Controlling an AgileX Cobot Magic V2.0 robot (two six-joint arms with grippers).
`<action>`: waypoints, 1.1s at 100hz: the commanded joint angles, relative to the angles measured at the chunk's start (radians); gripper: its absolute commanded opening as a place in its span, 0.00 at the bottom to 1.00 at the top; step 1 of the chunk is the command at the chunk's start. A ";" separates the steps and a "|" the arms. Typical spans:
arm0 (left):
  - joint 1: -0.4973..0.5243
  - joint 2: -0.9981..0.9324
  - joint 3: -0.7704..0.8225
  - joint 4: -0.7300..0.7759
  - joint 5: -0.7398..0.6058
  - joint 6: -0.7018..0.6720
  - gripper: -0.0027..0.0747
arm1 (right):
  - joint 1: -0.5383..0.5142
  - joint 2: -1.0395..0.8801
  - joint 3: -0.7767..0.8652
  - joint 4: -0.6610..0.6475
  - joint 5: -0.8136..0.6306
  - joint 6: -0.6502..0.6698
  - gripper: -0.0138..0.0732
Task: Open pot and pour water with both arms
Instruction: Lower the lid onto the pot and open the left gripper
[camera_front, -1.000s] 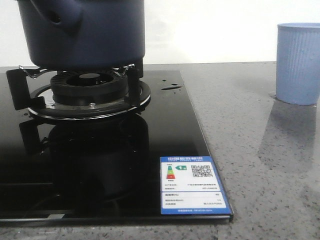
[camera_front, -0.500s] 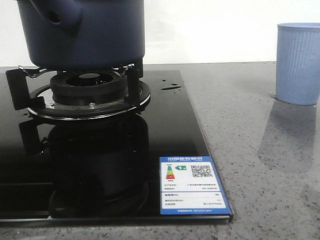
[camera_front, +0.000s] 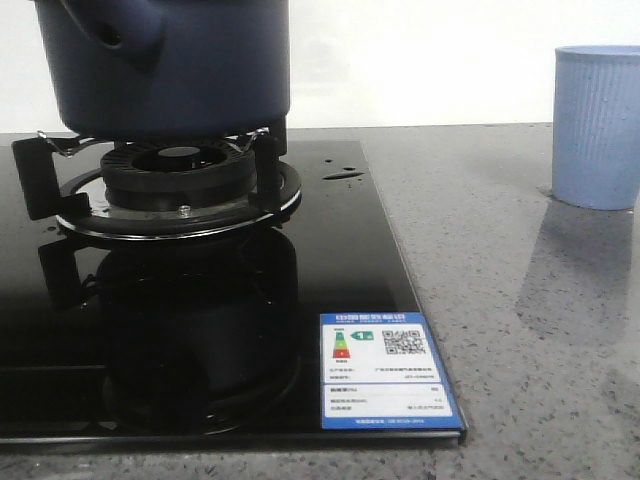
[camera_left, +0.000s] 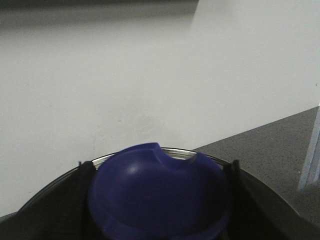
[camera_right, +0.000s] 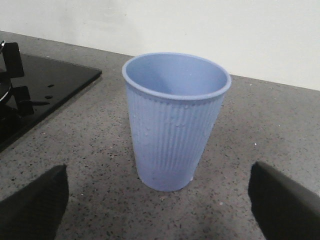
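left gripper (camera_left: 160, 210) pinches a dark blue knob (camera_left: 157, 190) between its pads, seemingly the lid's handle, so the grip suits lifting the lid off. right gripper (camera_right: 160, 200) hangs with fingers spread wide either side of the ribbed pale blue cup (camera_right: 175, 120), near but not touching — placed to grasp it. pot (camera_front: 165, 65) sits on the burner grate (camera_front: 175, 185) of the black hob (camera_front: 200, 300); water (camera_front: 343, 175) shows as drops on the glass.

One pot (camera_front: 165, 65), one cup (camera_front: 597, 125), one burner (camera_front: 178, 175).
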 joint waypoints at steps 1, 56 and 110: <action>-0.007 -0.017 -0.042 0.008 -0.117 -0.004 0.51 | -0.009 -0.010 -0.019 0.027 -0.045 0.001 0.92; -0.007 -0.006 -0.042 0.008 -0.120 -0.004 0.51 | -0.009 -0.010 -0.019 0.027 -0.045 0.017 0.92; -0.007 -0.005 -0.042 0.008 -0.069 -0.004 0.52 | -0.009 -0.010 -0.019 0.027 -0.045 0.018 0.92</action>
